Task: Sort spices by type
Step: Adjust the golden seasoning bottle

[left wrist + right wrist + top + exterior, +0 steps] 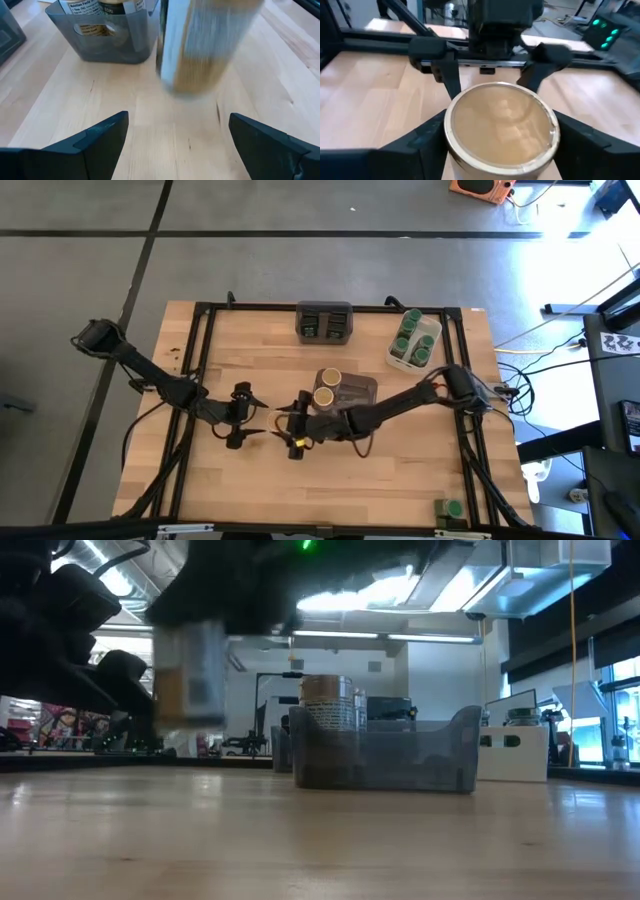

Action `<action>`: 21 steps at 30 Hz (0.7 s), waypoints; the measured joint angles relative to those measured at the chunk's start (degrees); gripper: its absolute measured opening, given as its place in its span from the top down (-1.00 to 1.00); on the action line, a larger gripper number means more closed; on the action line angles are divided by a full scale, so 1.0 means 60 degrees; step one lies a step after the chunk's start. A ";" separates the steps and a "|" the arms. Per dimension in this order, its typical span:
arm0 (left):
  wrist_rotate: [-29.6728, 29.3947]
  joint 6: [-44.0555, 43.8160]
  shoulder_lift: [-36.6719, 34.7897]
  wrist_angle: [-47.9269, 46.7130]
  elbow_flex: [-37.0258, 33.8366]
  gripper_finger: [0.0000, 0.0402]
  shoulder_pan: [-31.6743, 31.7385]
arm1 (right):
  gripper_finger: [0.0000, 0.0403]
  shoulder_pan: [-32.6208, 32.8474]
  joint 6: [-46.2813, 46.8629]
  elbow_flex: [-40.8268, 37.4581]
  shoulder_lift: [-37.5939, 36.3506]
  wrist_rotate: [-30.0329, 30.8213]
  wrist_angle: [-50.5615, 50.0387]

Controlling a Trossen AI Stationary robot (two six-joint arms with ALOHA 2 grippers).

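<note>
A tan-lidded spice jar (pixel 500 125) hangs above the wood, upright, with my right gripper (pixel 298 432) shut on it left of the table's middle. The low view shows the jar (pixel 195 670) clear of the tabletop. My left gripper (pixel 177 130) stands open just left of it, facing it, with nothing between its fingers. Two more tan-lidded jars (pixel 326 387) stand in a grey bin (pixel 362 388) right behind. Dark tins (pixel 325 322) fill a grey bin at the far edge. Green-lidded jars (pixel 412 340) stand in a white tray (pixel 436 330). My right gripper pinches the jar's round wall just under the lid (pixel 451 134) between its two fingers, one on each side. The fingers (pixel 420 145) come nearly level from the table's right side, slanting a little down. The jar is upright and lifted clear of the table.
One green-lidded jar (pixel 452 508) stands alone at the near right corner. A black frame (pixel 200 340) runs around the tabletop. Bare wood lies along the near side and at the far left.
</note>
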 joint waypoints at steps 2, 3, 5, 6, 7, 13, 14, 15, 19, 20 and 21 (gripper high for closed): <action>-0.0004 0.0080 0.0000 -0.0059 0.0000 -0.71 0.0000 | -0.38 0.0131 -0.0220 0.0000 -0.0380 0.0326 -0.0439; -0.0003 0.0107 0.0000 -0.0064 0.0000 -0.71 0.0000 | -0.38 0.0199 -0.0284 0.0000 -0.0600 0.0488 -0.0736; -0.0002 0.0109 0.0000 -0.0056 0.0000 -0.71 0.0000 | -0.38 0.0330 -0.0456 0.0001 -0.0989 0.0963 -0.1225; -0.0004 0.0105 0.0000 -0.0062 0.0000 -0.71 0.0000 | -0.38 0.0413 -0.0502 0.0008 -0.1173 0.1187 -0.1491; -0.0004 0.0105 0.0000 -0.0062 0.0000 -0.71 0.0000 | -0.38 0.0495 -0.0513 0.0011 -0.1380 0.1548 -0.1947; -0.0004 0.0101 0.0000 -0.0121 0.0000 -0.71 0.0000 | -0.38 0.0901 -0.0537 0.0002 -0.2183 0.2969 -0.3207; -0.0004 0.0101 0.0000 -0.0119 0.0000 -0.71 0.0000 | -0.38 0.0957 -0.0443 0.0011 -0.2311 0.3059 -0.3453; -0.0004 0.0101 0.0000 -0.0119 0.0000 -0.71 0.0000 | -0.38 0.1007 -0.0314 0.0011 -0.2423 0.3182 -0.3791; -0.0007 0.0098 0.0000 -0.0122 0.0000 -0.71 0.0000 | -0.38 0.1058 0.0633 0.0000 -0.2831 0.3041 -0.5420; -0.0007 0.0095 0.0000 -0.0140 0.0000 -0.71 0.0000 | -0.38 0.1050 0.0926 0.0000 -0.2944 0.3097 -0.5800; -0.0007 0.0094 0.0000 -0.0149 0.0000 -0.71 0.0000 | -0.38 0.1052 0.1228 0.0002 -0.3050 0.3166 -0.6177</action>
